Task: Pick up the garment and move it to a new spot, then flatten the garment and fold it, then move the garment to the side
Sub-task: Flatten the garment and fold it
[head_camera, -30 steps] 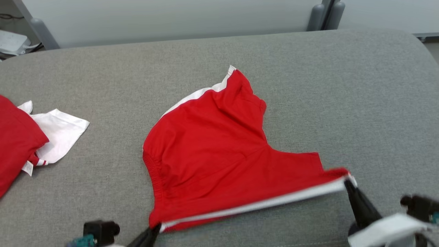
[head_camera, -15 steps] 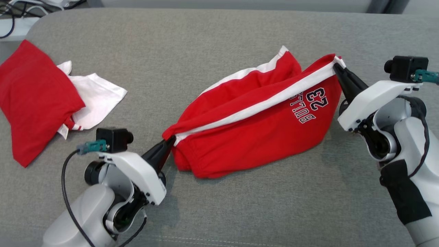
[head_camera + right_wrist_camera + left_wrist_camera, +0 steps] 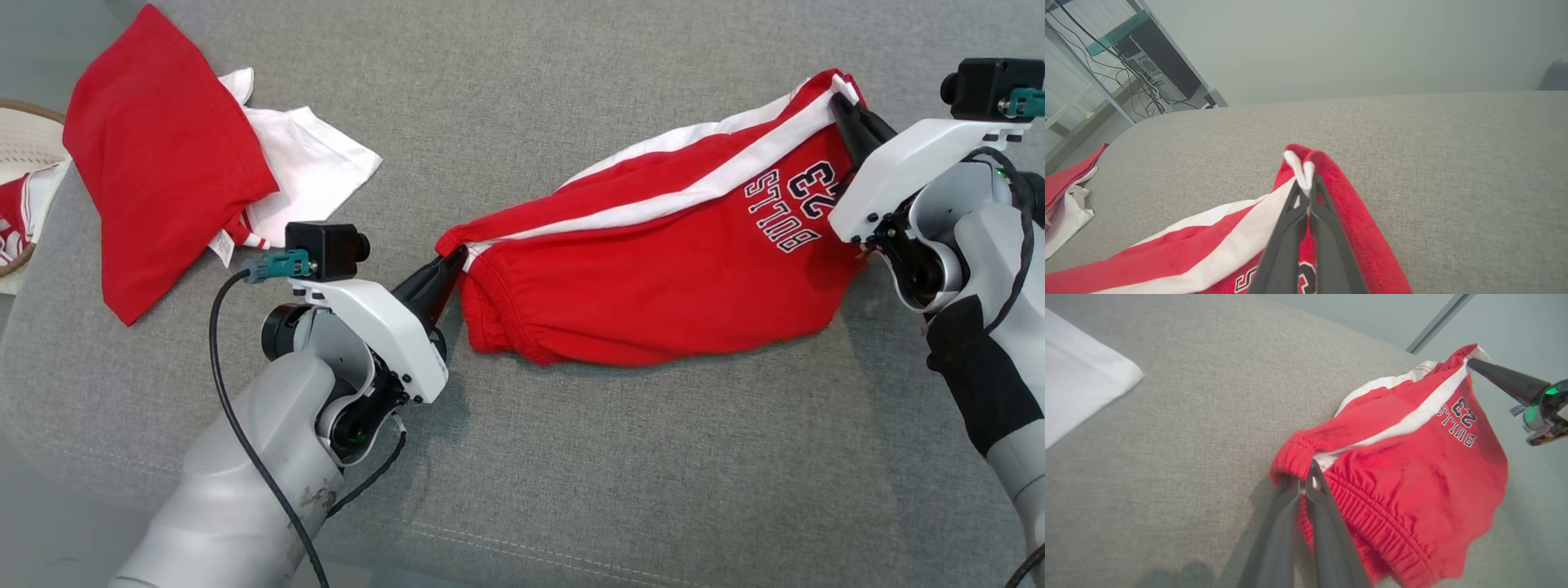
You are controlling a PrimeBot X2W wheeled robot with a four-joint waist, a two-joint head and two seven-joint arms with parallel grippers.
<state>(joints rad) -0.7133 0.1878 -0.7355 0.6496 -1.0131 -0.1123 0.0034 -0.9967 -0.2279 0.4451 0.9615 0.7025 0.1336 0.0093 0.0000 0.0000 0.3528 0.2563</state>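
Observation:
The garment (image 3: 653, 269) is a pair of red shorts with a white side stripe and "BULLS 23" lettering, folded over on itself and held stretched just above the grey cushion (image 3: 571, 457). My left gripper (image 3: 455, 260) is shut on its elastic waistband corner (image 3: 1298, 455). My right gripper (image 3: 839, 102) is shut on the hem corner at the white stripe's end (image 3: 1300, 165). In the left wrist view the garment (image 3: 1404, 457) hangs to the right of my fingers (image 3: 1290, 514), and the right gripper's dark fingers (image 3: 1502, 377) pinch its far corner.
A red and white garment pile (image 3: 188, 163) lies at the cushion's upper left. A woven basket (image 3: 20, 155) holding more red and white cloth sits off the left edge. The right wrist view has a metal rack with cables (image 3: 1126, 61) beyond the cushion.
The head camera has tilted down and both arms came into view. The shorts went from spread flat to folded over, lettering up, and both grippers carried them toward the back of the cushion.

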